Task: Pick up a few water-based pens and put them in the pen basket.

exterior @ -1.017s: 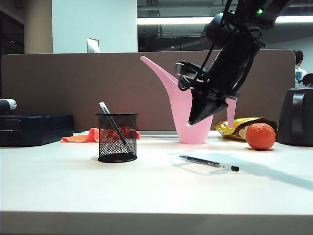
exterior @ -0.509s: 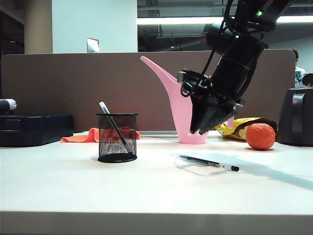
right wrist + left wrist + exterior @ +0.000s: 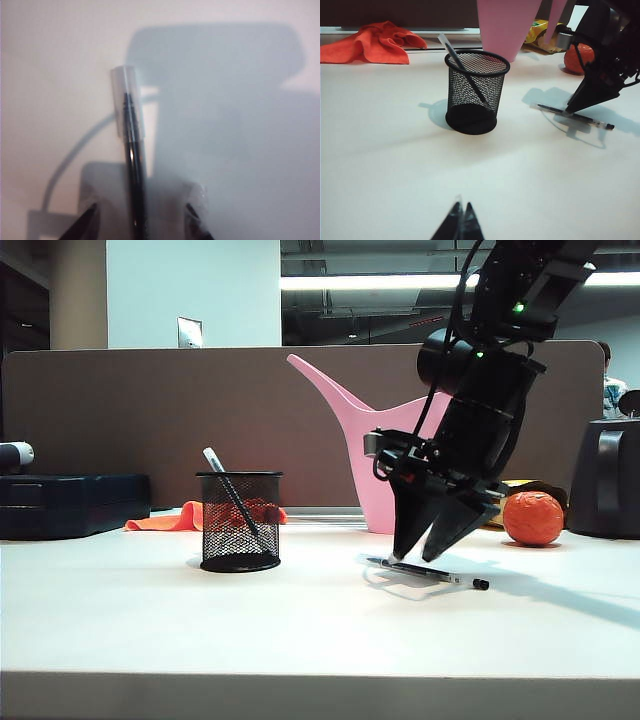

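One pen (image 3: 232, 498) already stands slanted in the basket (image 3: 239, 521). The other pen (image 3: 426, 572) lies flat on the white surface (image 3: 300, 630), well to the right of the basket. So the job is about half done, and the step now is grabbing the second pen.

The right gripper (image 3: 432, 552) hangs just over that pen with its tips pointing down. Its jaws are open, one on each side of the pen, as the right wrist view shows (image 3: 135, 190). I cannot tell if the tips touch the surface yet. Next, I think the jaws need to go right down and squeeze the thin pen in the middle. The pen is round and smooth, so it could roll or slip away.

The left gripper (image 3: 460, 227) hangs well above the surface, near its front edge and far from the basket. Its jaws are closed on nothing.

The basket is a small round cup of black wire mesh with a solid rim. You can see through it. The pen has a clear plastic tube, a dark inside, a black tip and a pale cap. The surface is smooth.
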